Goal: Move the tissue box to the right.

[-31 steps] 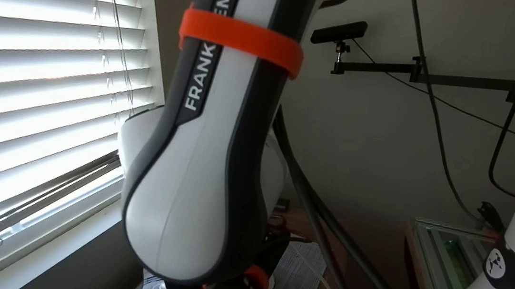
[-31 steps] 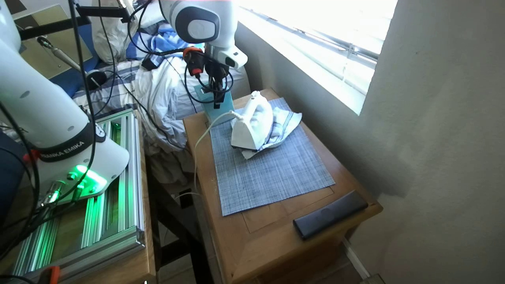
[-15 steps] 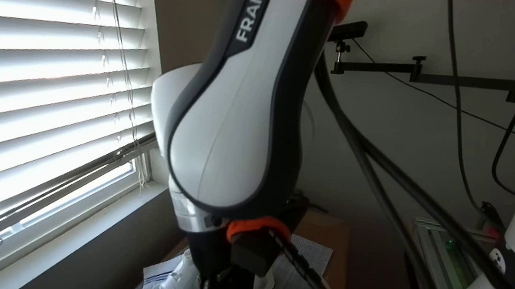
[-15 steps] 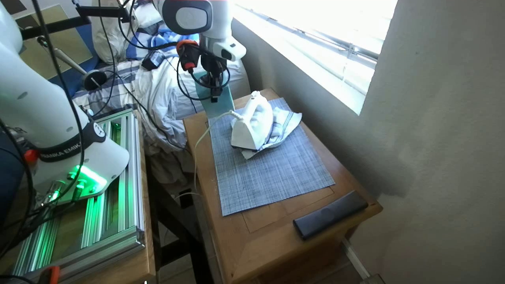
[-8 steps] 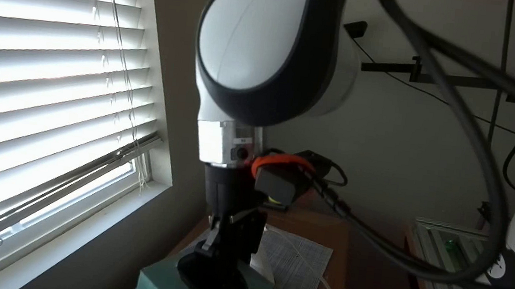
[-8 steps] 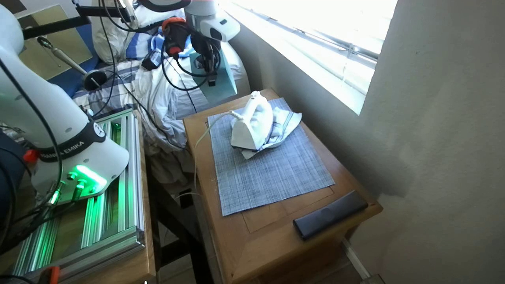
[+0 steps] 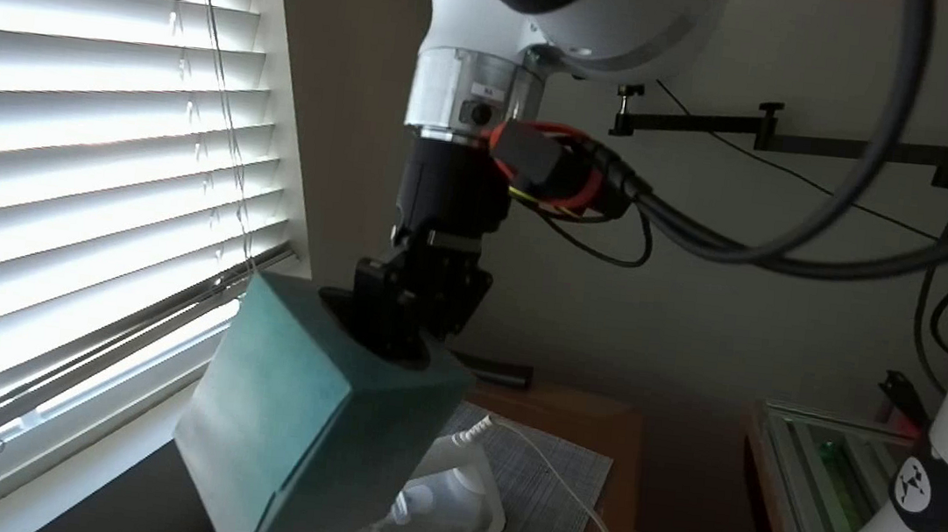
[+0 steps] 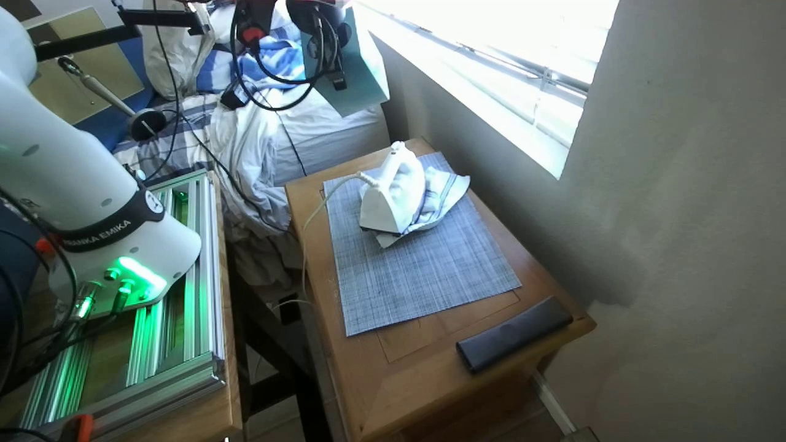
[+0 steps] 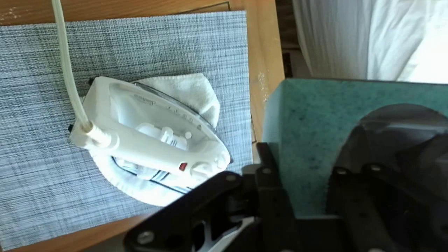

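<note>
In an exterior view: tissue box point(image 7: 299, 424), tilted, higher than a moment ago, hangs from the gripper point(image 7: 421, 331).
In an exterior view: tissue box airborne, past the edge of the table point(image 8: 417, 380).
Wrist view: jaws pinch its wall, apart from the iron point(image 9: 150, 129). Lift appears done; placement remains.

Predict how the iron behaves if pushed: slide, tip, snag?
The iron probably drags the cloth that sticks out from under it. The cord at its blunt end may tug back. Tipping seems less likely, since it sits handle-up.
</note>
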`<state>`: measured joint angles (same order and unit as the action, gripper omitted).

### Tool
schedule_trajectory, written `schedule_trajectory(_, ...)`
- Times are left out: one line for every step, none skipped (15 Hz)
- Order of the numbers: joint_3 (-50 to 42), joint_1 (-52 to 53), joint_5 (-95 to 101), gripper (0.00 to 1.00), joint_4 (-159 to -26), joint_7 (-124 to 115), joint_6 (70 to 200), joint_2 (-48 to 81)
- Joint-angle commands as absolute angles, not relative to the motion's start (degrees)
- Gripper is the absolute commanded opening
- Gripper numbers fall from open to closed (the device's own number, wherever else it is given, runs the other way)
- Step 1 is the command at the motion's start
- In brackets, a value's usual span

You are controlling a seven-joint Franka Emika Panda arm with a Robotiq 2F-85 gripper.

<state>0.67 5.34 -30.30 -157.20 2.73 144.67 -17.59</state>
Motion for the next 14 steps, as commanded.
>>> schedule_trajectory(-3.21,1.76,-29.00,0.01,-157.14,-2.91,141.37,-21.46)
schedule_trajectory(-3.44,-0.35,-26.25,0.01,-157.14,-5.86,141.00,-21.23)
schedule_trajectory(-3.96,-2.24,-24.51,0.01,-157.16,-7.77,140.82,-20.79)
schedule_trajectory(-4.57,-4.07,-23.04,0.01,-157.18,-9.39,140.82,-20.06)
schedule_trajectory(-5.19,-5.85,-21.76,0.01,-157.27,-10.97,140.77,-19.42)
schedule_trajectory(-5.96,-7.63,-20.65,0.01,-157.40,-12.41,140.65,-18.87)
schedule_trajectory(-6.98,-9.31,-19.97,0.01,-157.48,-13.50,140.37,-18.31)
schedule_trajectory(-7.64,-10.61,-19.66,0.01,-157.54,-14.99,139.93,-17.90)
schedule_trajectory(-7.12,-8.21,-21.27,0.06,-157.57,-11.71,141.00,-18.81)
schedule_trajectory(-7.81,-9.45,-20.86,0.06,-157.57,-12.29,140.74,-18.33)
schedule_trajectory(-8.22,-10.08,-20.83,0.06,-157.58,-12.41,140.72,-17.97)
schedule_trajectory(-8.32,-10.24,-20.83,0.06,-157.58,-12.63,140.72,-17.75)
schedule_trajectory(-8.24,-10.22,-20.84,0.06,-157.58,-12.97,140.72,-17.64)
schedule_trajectory(-8.13,-10.18,-20.84,0.06,-157.58,-13.29,140.72,-17.60)
